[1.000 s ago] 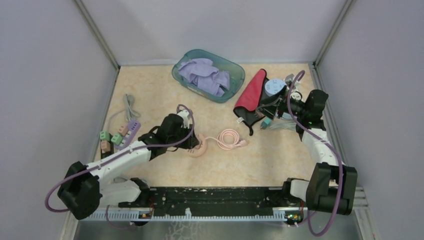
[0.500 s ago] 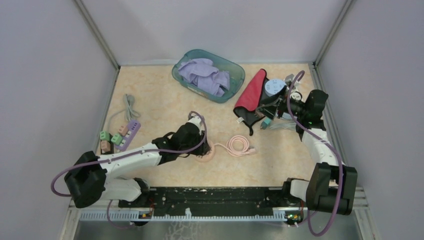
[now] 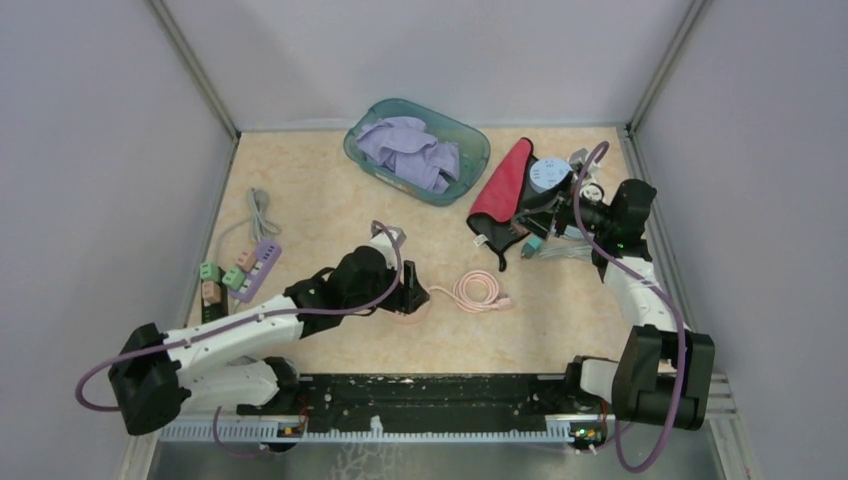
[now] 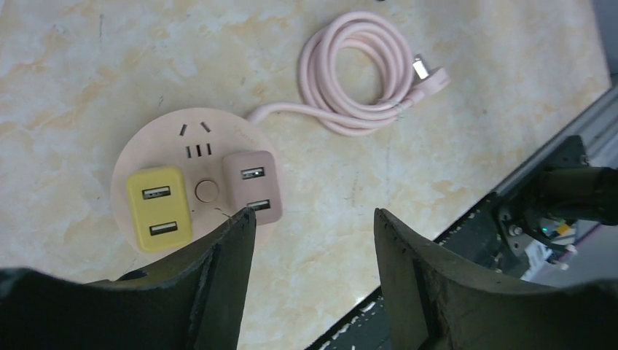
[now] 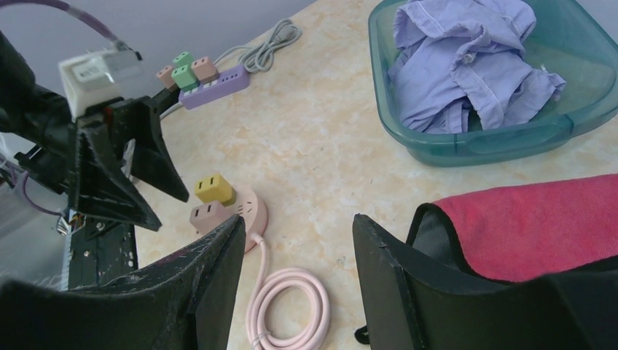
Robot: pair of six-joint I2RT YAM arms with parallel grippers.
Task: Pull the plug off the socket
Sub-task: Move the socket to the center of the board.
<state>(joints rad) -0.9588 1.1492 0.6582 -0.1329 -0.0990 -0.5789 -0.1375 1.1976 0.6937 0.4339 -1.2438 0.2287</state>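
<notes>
We count two plugs in the one round socket (image 4: 195, 137): a yellow plug (image 4: 158, 209) and a pink plug (image 4: 252, 186), side by side, both hidden in the overhead view. The left gripper (image 4: 313, 216) hangs spread over the socket; the right gripper (image 5: 299, 222), also spread, sits well away from it

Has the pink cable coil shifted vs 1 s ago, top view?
Yes. The coil has slid right and slightly toward the near edge, farther from the purple strip, which has stayed put.
</notes>
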